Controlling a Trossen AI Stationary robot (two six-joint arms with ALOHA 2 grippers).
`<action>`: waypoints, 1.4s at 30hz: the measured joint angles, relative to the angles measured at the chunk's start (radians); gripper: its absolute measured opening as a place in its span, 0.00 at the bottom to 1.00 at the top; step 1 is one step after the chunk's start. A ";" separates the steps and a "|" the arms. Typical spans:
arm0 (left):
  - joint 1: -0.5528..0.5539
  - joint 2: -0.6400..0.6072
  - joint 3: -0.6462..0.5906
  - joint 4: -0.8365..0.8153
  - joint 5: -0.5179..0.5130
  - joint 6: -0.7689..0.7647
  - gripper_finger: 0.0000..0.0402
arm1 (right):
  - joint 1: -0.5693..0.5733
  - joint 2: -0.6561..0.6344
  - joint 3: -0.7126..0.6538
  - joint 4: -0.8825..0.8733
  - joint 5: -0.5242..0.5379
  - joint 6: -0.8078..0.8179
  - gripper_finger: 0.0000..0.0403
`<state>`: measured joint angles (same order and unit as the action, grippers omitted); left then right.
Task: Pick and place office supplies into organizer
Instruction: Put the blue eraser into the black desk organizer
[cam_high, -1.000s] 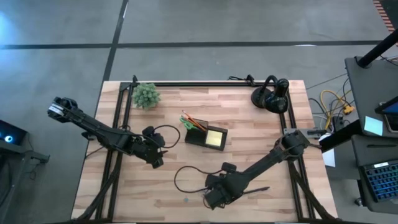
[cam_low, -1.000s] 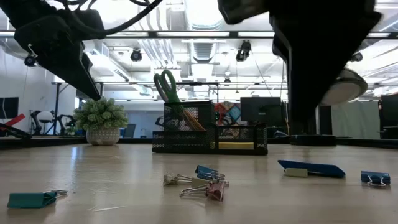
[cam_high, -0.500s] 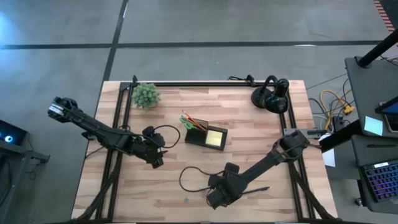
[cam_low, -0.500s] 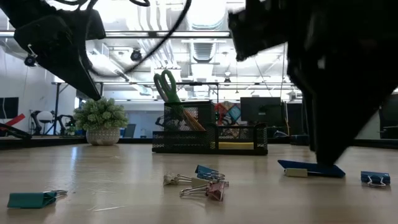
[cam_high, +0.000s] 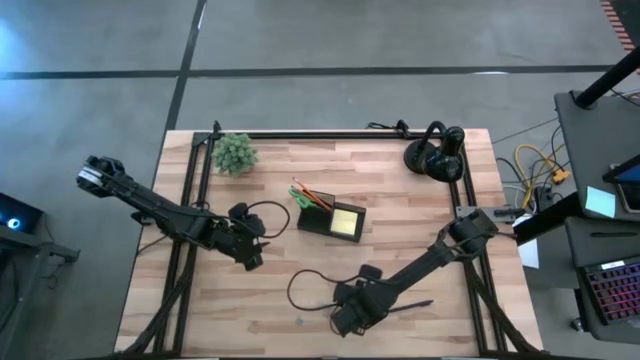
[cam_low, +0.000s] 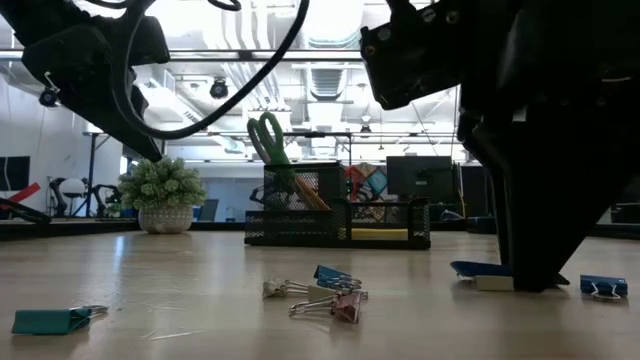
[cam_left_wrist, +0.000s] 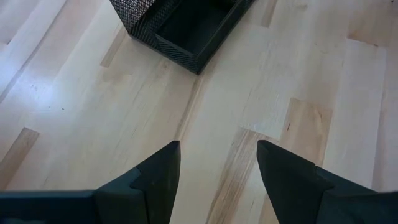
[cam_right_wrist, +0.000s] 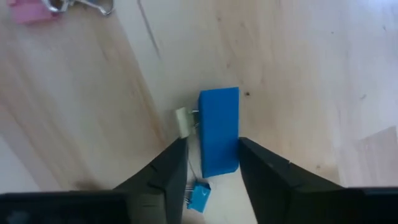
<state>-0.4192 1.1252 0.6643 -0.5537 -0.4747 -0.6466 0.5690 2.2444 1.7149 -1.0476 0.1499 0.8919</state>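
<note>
My right gripper (cam_right_wrist: 213, 163) is open and low at the table's near side (cam_high: 347, 320). Its fingers stand on either side of a blue eraser lying flat on the wood, also seen in the low view (cam_low: 482, 270). The black mesh organizer (cam_high: 330, 216) holds green-handled scissors (cam_low: 267, 138), orange pencils (cam_high: 312, 194) and a yellow sticky pad (cam_high: 347, 220). My left gripper (cam_left_wrist: 217, 167) is open and hovers left of the organizer (cam_left_wrist: 180, 28), over bare wood (cam_high: 250, 256). My right gripper comes at the blue eraser from above, pointing down, one finger (cam_right_wrist: 261, 171) close against the eraser's long side (cam_right_wrist: 235, 149) and the other finger a little off its other side. I cannot tell whether either finger touches it. The eraser lies flat on the table.
Loose clips lie on the near table: a pink one (cam_right_wrist: 28, 11), a small blue one (cam_right_wrist: 199, 198), a teal one (cam_low: 48, 320), a cluster (cam_low: 325, 292) and a blue one (cam_low: 603, 287). A black pen (cam_high: 412, 304) lies right of my right gripper. A plant (cam_high: 236, 153) and headphone-like object (cam_high: 437, 152) stand far back.
My right gripper has come down from above the table until its fingers reach the wood around the blue eraser. The eraser has shifted a little.
</note>
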 joint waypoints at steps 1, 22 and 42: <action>0.000 0.000 0.000 0.000 0.000 0.000 0.49 | 0.000 0.000 0.000 0.002 -0.001 -0.011 0.30; 0.000 0.000 0.000 0.001 -0.001 0.000 0.49 | -0.097 -0.063 0.104 -0.185 0.134 -0.104 0.02; 0.000 -0.011 0.000 -0.007 -0.001 -0.055 0.49 | -0.456 -0.054 0.246 0.025 0.134 -0.811 0.02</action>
<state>-0.4192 1.1143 0.6647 -0.5610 -0.4755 -0.7013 0.1133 2.1905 1.9607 -1.0228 0.2835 0.0806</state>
